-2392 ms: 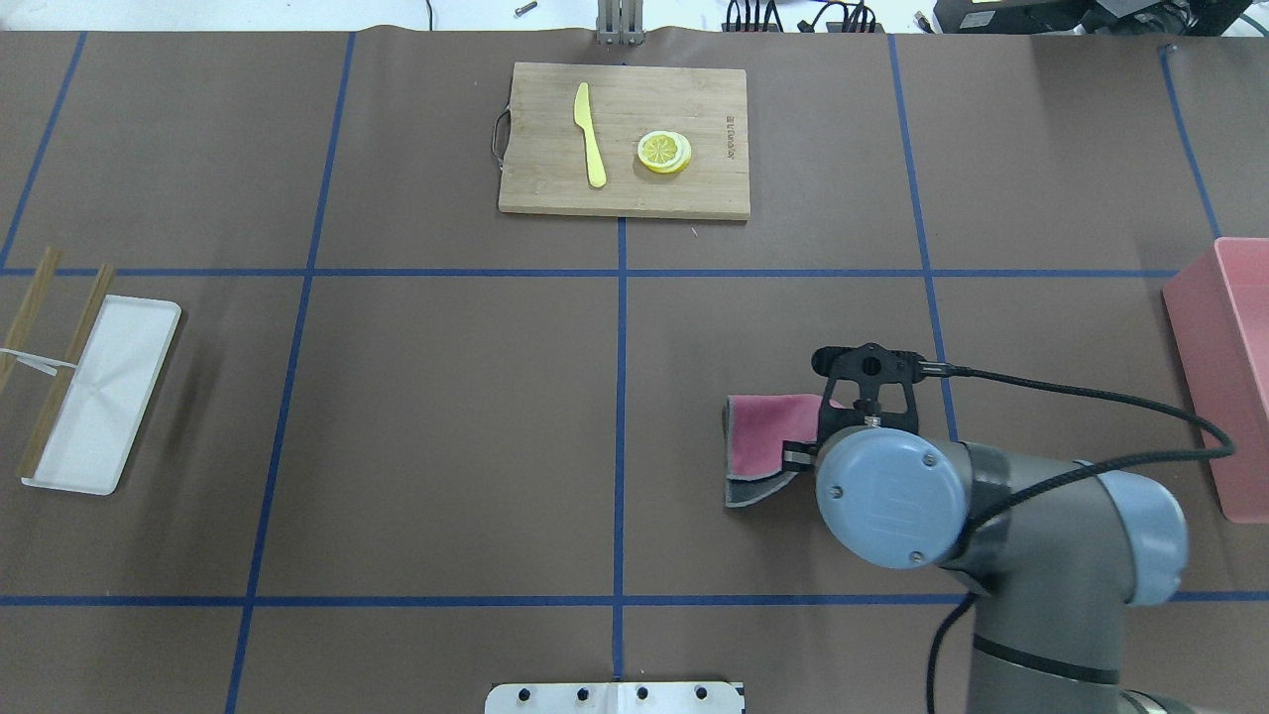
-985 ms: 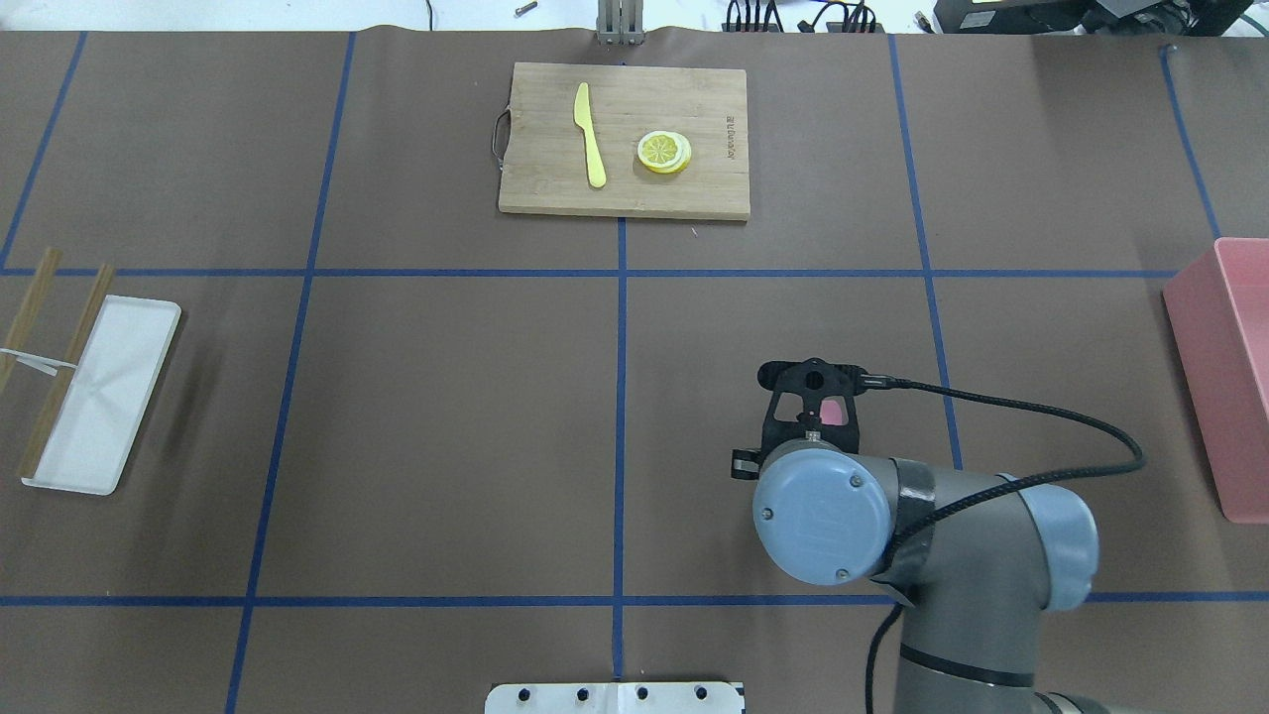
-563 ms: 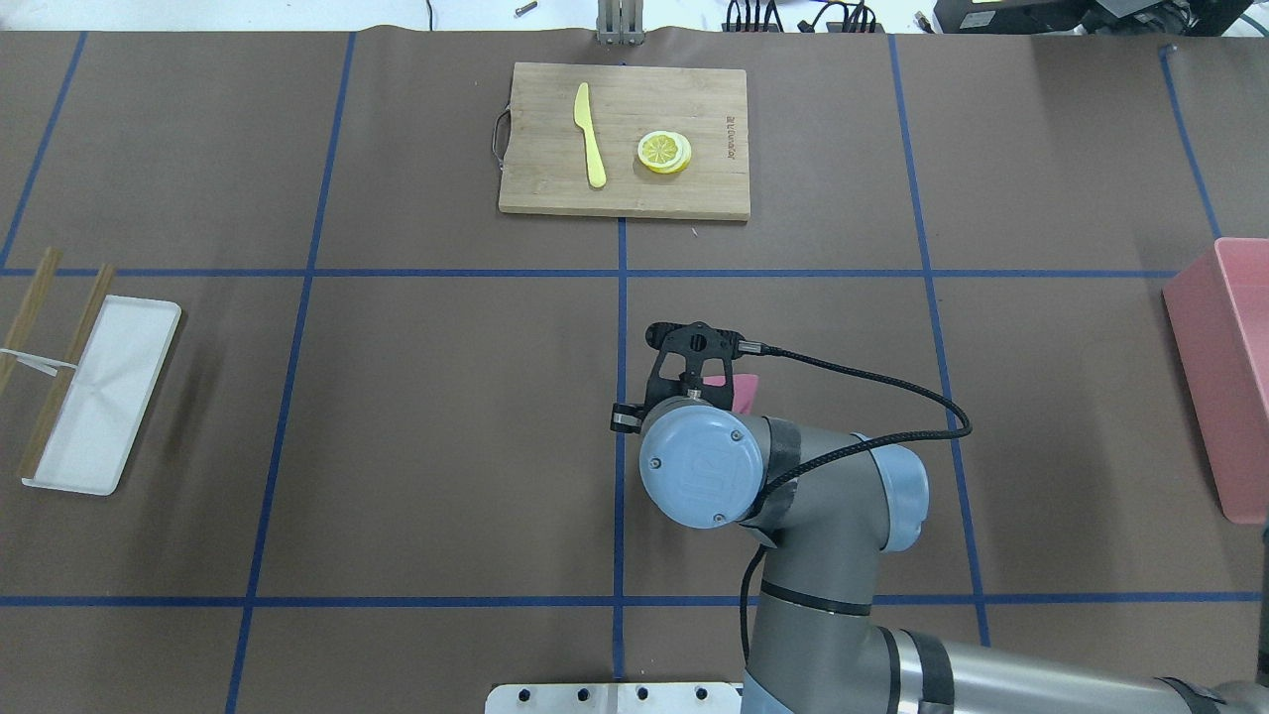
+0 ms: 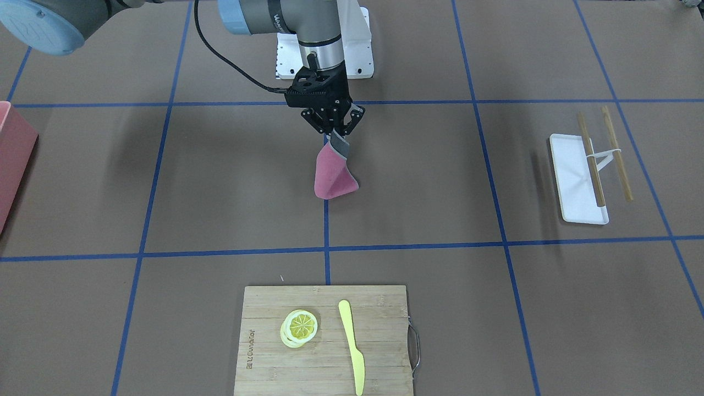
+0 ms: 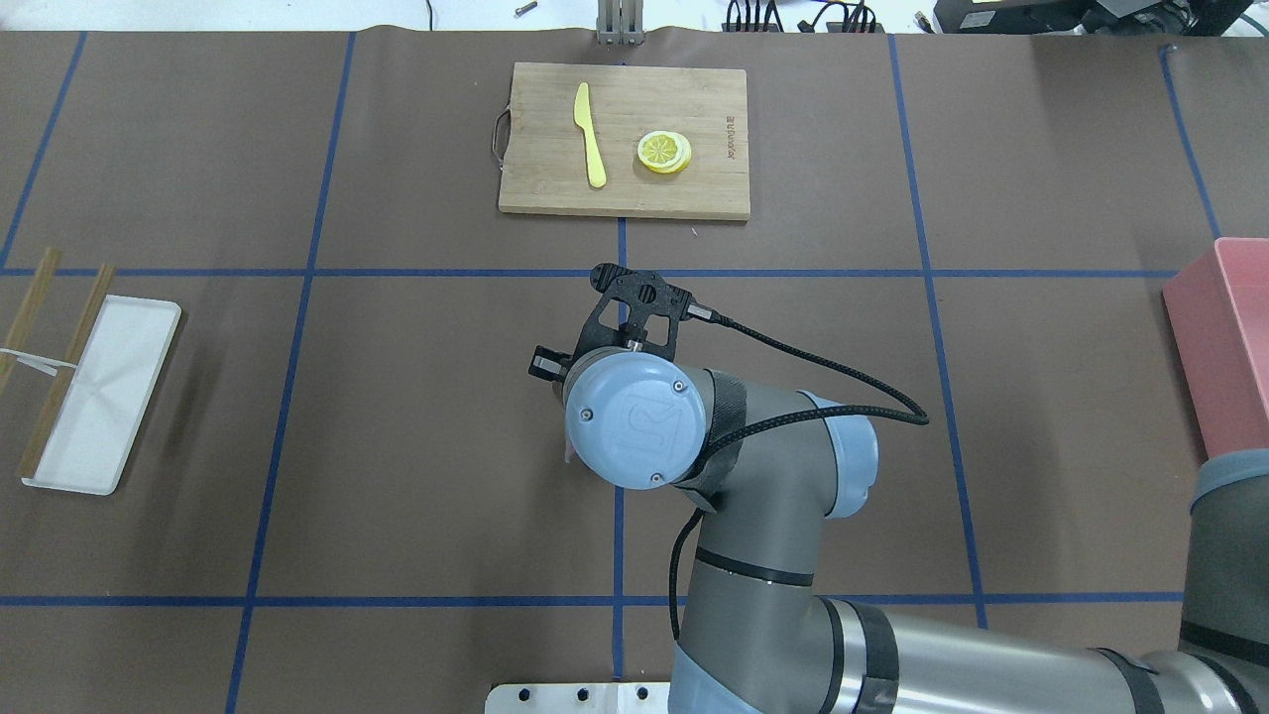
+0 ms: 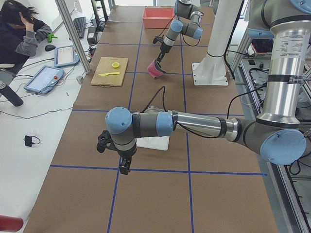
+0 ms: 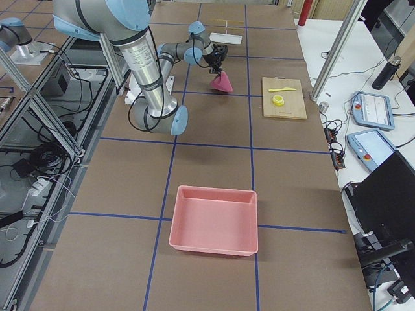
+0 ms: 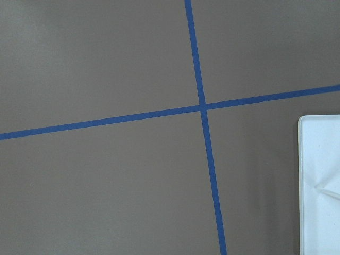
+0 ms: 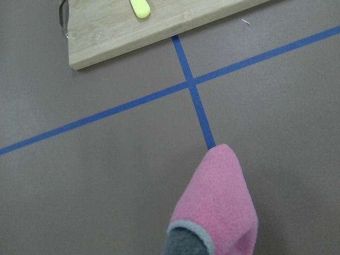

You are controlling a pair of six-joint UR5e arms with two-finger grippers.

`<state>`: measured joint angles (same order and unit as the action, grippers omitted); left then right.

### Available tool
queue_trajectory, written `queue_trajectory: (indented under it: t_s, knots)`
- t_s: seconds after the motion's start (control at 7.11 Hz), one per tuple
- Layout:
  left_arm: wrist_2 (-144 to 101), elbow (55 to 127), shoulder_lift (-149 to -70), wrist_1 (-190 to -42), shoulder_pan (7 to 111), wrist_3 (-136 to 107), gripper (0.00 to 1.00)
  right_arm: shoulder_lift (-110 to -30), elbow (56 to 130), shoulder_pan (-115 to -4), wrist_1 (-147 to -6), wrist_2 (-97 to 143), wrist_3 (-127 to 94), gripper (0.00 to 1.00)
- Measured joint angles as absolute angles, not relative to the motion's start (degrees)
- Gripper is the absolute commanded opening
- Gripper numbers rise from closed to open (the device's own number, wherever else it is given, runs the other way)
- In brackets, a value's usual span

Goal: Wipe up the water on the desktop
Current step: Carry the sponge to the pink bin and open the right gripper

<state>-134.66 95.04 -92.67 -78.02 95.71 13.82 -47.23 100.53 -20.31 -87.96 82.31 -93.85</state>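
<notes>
The desktop (image 5: 446, 416) is a brown surface with blue tape lines; I see no water on it. My right gripper (image 4: 333, 130) is shut on the grey-edged corner of a pink cloth (image 4: 331, 177). The cloth hangs down to the desktop over the centre tape line. It also shows in the right wrist view (image 9: 218, 204), its tip near the tape crossing. In the overhead view my right wrist hides most of the gripper and cloth. My left gripper (image 6: 125, 167) shows only in the exterior left view, over the desktop near the white tray; I cannot tell whether it is open.
A bamboo cutting board (image 5: 694, 188) with a yellow knife (image 5: 590, 134) and a lemon slice (image 5: 663, 151) lies at the far centre. A white tray (image 5: 99, 397) with chopsticks sits at the left. A pink bin (image 5: 1224, 367) stands at the right edge.
My right arm has carried the pink cloth leftward and a little farther from me, from the right-hand square to the centre tape line.
</notes>
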Motion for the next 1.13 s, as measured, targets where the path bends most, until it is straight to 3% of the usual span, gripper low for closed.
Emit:
queue_trajectory:
  t_s: [0.56,1.13]
  knots:
    - [-136.5,96.9,-90.6,-78.1,95.6,10.2,1.00,-64.1,122.7,-37.1,-101.0,100.9,-70.4,0.00]
    - [-136.6,96.9,-90.4,-78.2,95.5,10.1,1.00,-91.7,135.7,-58.4,-100.7,116.5,-38.9,0.00]
